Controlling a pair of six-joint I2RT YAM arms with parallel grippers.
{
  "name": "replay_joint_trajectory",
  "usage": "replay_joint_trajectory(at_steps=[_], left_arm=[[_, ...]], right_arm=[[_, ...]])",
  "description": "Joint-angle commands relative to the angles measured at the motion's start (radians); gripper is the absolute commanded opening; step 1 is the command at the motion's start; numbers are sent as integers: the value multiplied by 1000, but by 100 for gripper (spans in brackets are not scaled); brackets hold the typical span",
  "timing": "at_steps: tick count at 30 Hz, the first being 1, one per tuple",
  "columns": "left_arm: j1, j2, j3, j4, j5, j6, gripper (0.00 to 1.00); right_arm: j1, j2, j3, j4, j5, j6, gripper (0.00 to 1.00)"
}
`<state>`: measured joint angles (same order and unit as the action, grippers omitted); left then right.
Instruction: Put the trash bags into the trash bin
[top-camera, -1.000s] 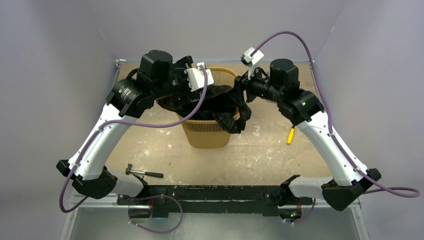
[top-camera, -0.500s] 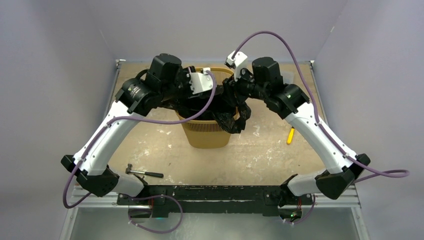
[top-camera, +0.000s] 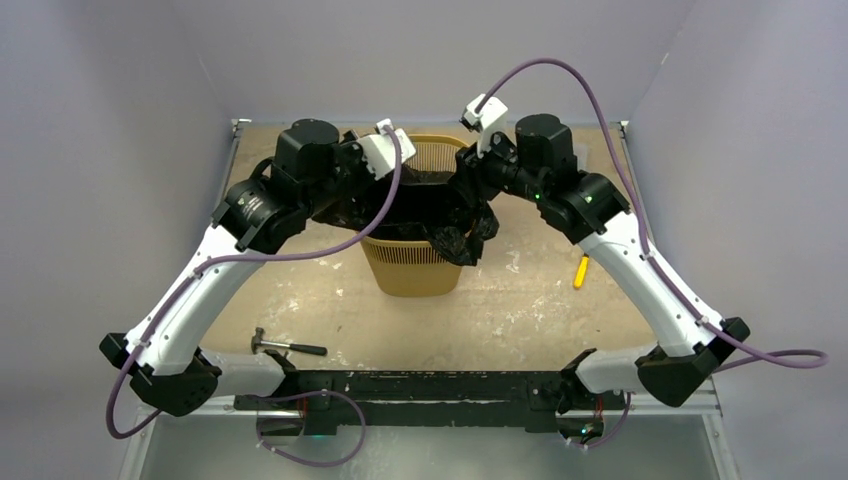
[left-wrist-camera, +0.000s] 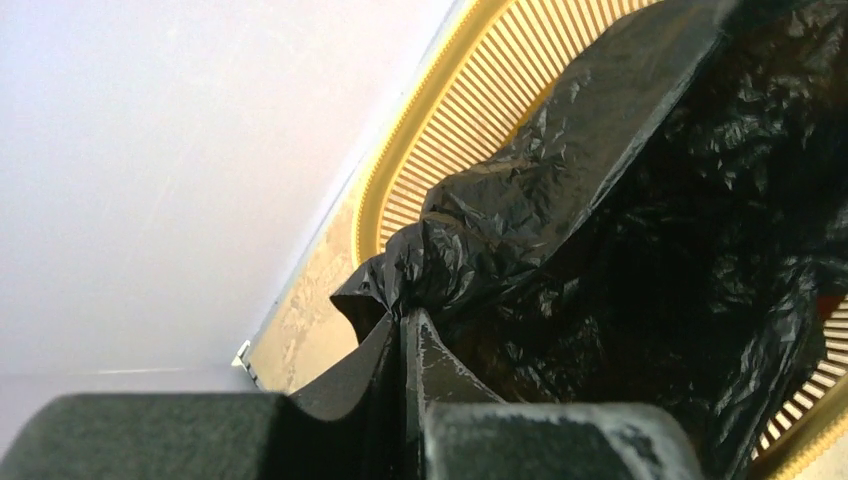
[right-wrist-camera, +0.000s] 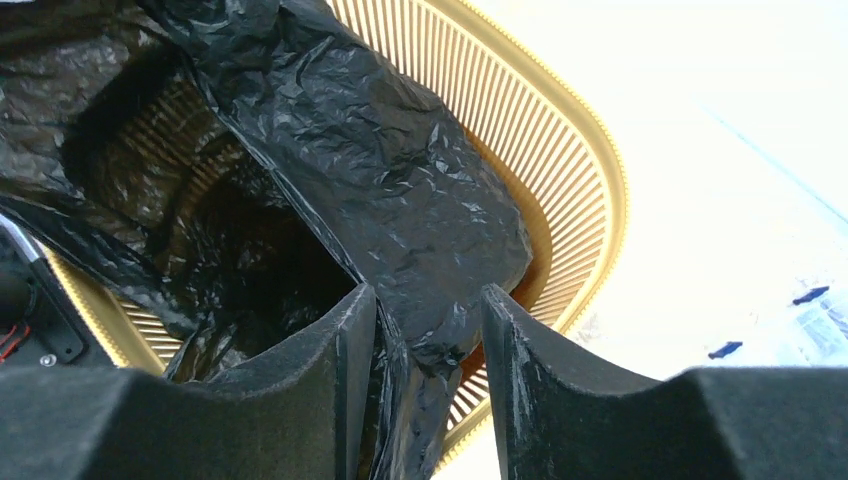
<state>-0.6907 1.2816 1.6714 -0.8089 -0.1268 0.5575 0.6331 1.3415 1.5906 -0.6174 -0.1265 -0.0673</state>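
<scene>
The orange-yellow mesh trash bin (top-camera: 412, 262) stands at the middle of the table. The glossy black trash bag (top-camera: 440, 205) lies inside it, and a bunch of film hangs over the front right rim. My left gripper (left-wrist-camera: 408, 312) is at the bin's left rim, shut on a fold of the bag (left-wrist-camera: 560, 230); from above it sits at the left gripper (top-camera: 352, 205). My right gripper (right-wrist-camera: 425, 300) is open at the right rim (right-wrist-camera: 560, 170), with a strip of bag (right-wrist-camera: 380, 170) running between its fingers against the left one. It shows from above as the right gripper (top-camera: 468, 190).
A small hammer (top-camera: 288, 346) lies near the front left of the table. A yellow-handled tool (top-camera: 580, 271) lies to the right of the bin. Grey walls close in the back and both sides.
My left gripper has shut on the bag's edge and pulled back a little to the left. The right gripper stayed over the right rim and its jaws have narrowed around the film.
</scene>
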Motion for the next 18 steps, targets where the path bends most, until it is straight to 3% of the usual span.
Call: replay_joint_trajectory(at_steps=[1,9,18], left_arm=[[-5,-9,35,86,-34,-169,1],[-5,12,59,85,-46,-344,0],[37,67,111,57,-85,-501,0]], right_arm=[[3,-40,0,50,-37,12,48],[3,-17,5,36,-82,-15,58],[5,-13,-1,22,-72,-35,59]])
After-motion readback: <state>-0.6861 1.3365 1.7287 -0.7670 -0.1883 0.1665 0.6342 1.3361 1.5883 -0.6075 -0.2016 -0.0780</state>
